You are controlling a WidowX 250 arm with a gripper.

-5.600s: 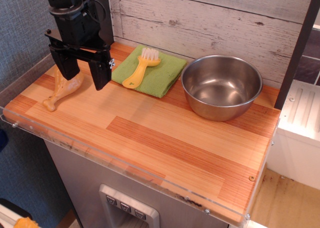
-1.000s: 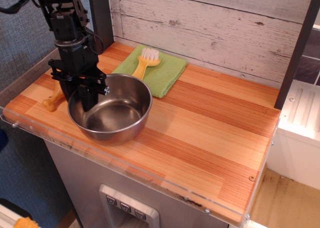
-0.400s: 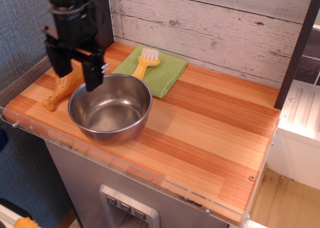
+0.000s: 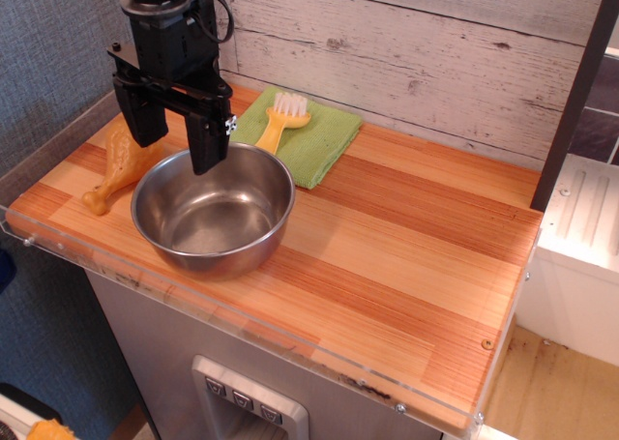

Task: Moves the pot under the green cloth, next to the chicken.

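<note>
The pot (image 4: 214,211), a shiny steel bowl, stands on the wooden counter at the front left. The green cloth (image 4: 308,135) lies just behind it, near the back wall. The tan chicken drumstick (image 4: 118,165) lies right beside the pot's left side. My gripper (image 4: 176,146) hangs above the pot's back-left rim, open and empty, its two black fingers (image 4: 203,142) apart and clear of the pot.
A yellow brush with white bristles (image 4: 280,119) lies on the green cloth. The wooden counter (image 4: 406,256) has a clear plastic front edge. A white plank wall stands behind, and a dark post stands at the right.
The pot went from the back right to the front left, beside the chicken. My gripper let go of its rim, rose and shifted slightly right.
</note>
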